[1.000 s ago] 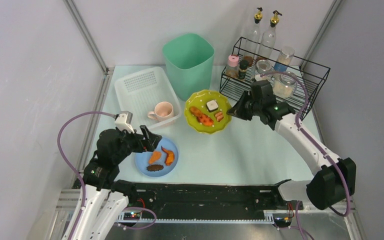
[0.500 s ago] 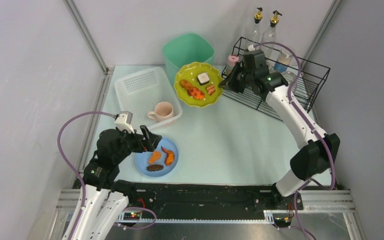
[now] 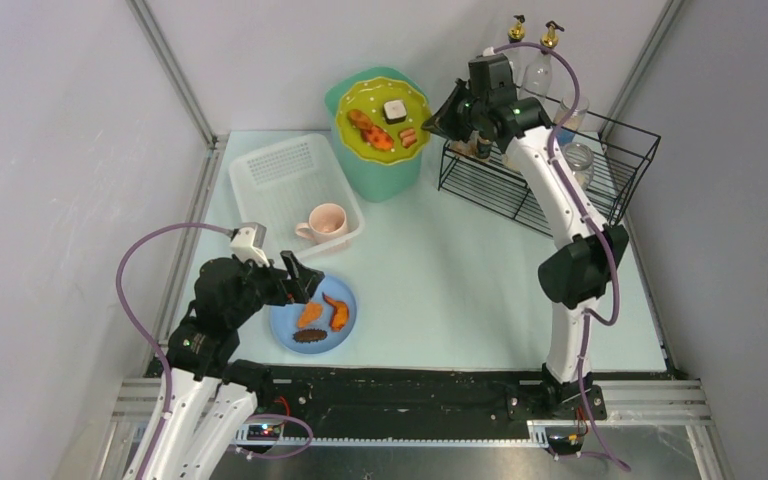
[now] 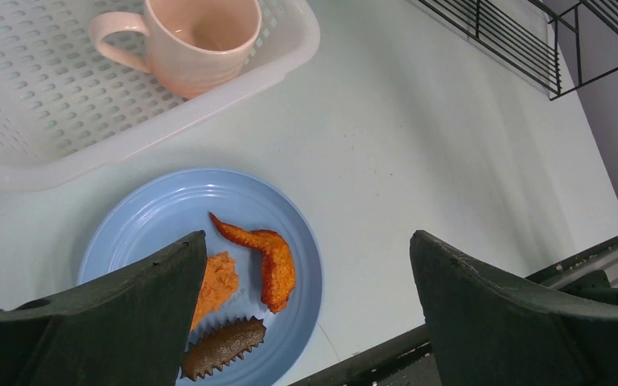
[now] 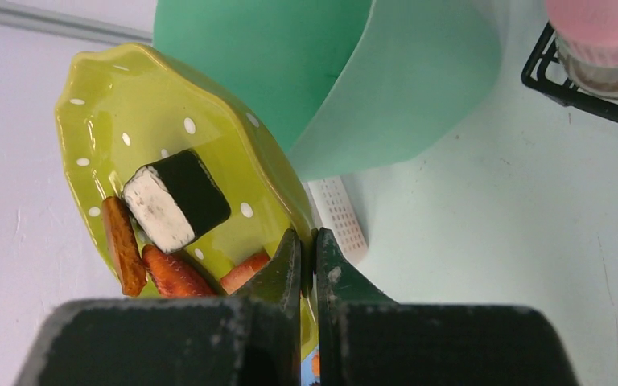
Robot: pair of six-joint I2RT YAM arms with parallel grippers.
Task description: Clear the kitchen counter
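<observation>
Two arms work over the pale bench (image 3: 460, 280), which spans the floor of the scene from the black front rail to the back wall.

Nearest, at the left, the left arm (image 3: 222, 300) hangs well above a blue plate (image 3: 282, 325). The left jaws stand wide apart and hold nothing; in the wrist view the two fingers frame the near part of the plate (image 4: 157, 217).

The plate lies flat on the bench and carries three pieces of food: an orange wing (image 4: 269, 257), an orange lump (image 4: 219, 277) and a dark brown ridged piece (image 4: 224, 346).

Just beyond it a white perforated basket (image 3: 270, 170) rests on the bench, with a pink mug (image 3: 325, 222) upright in its near right corner.

Farther back a mint-green bin (image 3: 390, 175) stands near the rear edge. The right arm (image 3: 560, 210) stretches to it from the near right.

The right jaws are clamped on the right rim of a yellow-green dotted plate (image 3: 365, 98), held raised above the mouth of the bin. On this plate lie a black-and-white roll (image 5: 175, 199) and several orange-red pieces.

To the right of the bin a black wire rack (image 3: 520, 195) sits at the far right of the bench. It holds a pink-lidded jar (image 5: 603, 32) at its left end, with gold-capped bottles (image 3: 550, 40) behind.
</observation>
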